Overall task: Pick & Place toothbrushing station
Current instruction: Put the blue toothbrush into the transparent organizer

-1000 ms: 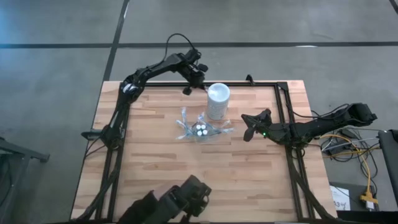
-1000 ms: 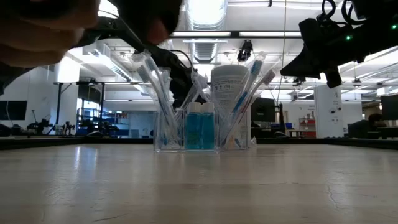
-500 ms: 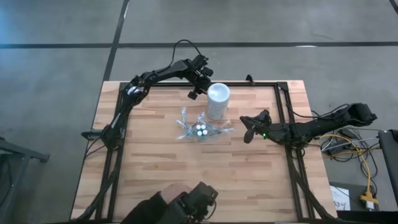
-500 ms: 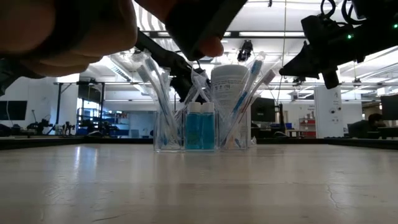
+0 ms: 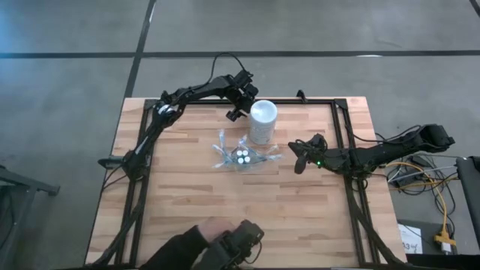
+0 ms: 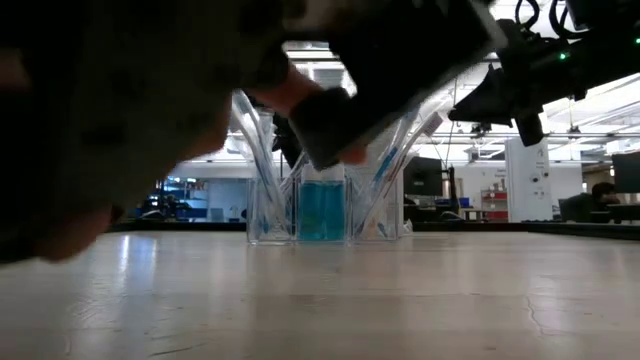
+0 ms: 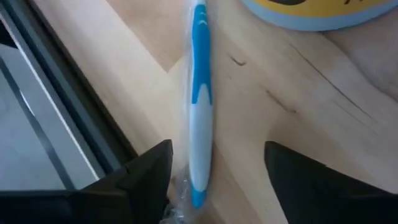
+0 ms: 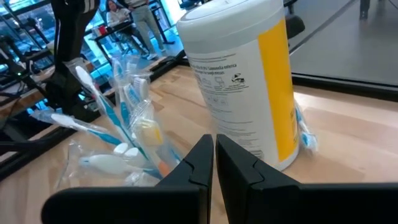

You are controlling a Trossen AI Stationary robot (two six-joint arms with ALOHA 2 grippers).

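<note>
A clear holder (image 5: 241, 156) stands mid-table, with wrapped blue-white toothbrushes and teal white-capped tubes (image 6: 322, 208) upright in it. Just behind it stands a white cylinder (image 5: 262, 120) with a yellow label (image 8: 277, 87). One wrapped blue-white toothbrush (image 7: 200, 112) lies flat on the wood beside the cylinder's base, near the far edge. My left gripper (image 7: 219, 149) is open, slanting down over it, with one finger on either side of its handle end. My right gripper (image 5: 300, 154) is shut and hangs in the air to the right of the cylinder.
The table's dark frame rail (image 7: 68, 118) runs close beside the lying toothbrush. A person's hand holding a dark object (image 5: 225, 246) is at the near edge. It blocks much of the low view (image 6: 150, 100). Bare wood lies left and right of the holder.
My left gripper has gone down and a little toward the white cylinder at the table's far edge. The person's hand with the dark object has moved in front of the low camera and now covers the cylinder and the toothbrush tops there.
</note>
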